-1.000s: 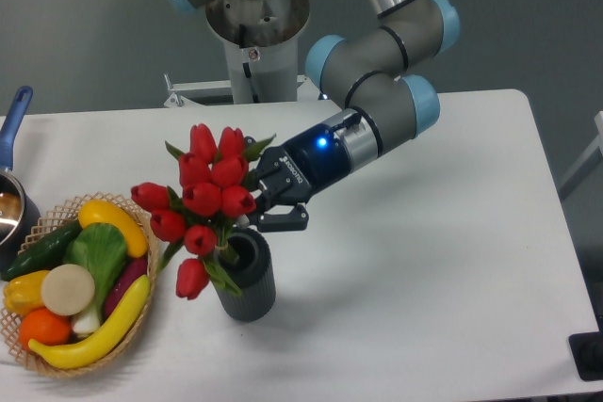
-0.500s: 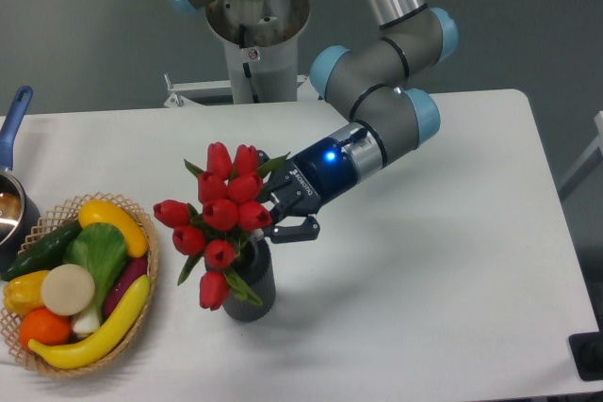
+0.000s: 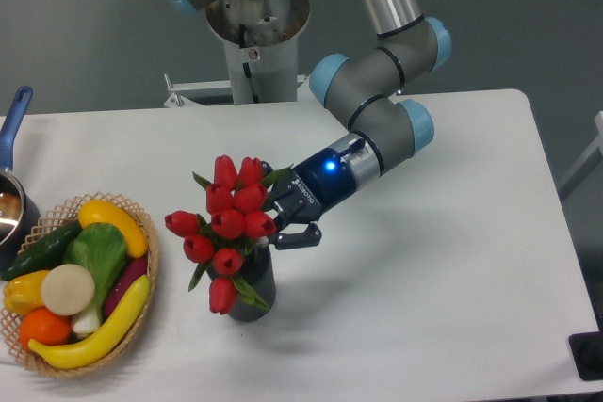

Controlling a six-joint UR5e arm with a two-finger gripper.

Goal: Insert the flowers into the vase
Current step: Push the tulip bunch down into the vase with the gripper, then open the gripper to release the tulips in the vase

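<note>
Now | gripper (image 3: 279,226) clenched on the flowers (image 3: 226,229), lower centre-left of frame | stems seem partly inside the vase (image 3: 251,289) | advice: lower straight, let go once seated

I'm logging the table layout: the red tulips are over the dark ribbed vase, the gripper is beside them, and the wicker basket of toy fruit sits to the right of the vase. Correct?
One detail is wrong. In the camera view the wicker basket of toy fruit sits to the left of the vase, near the table's left edge. The rest holds: the red tulips are over the vase and the gripper is beside them.
</note>
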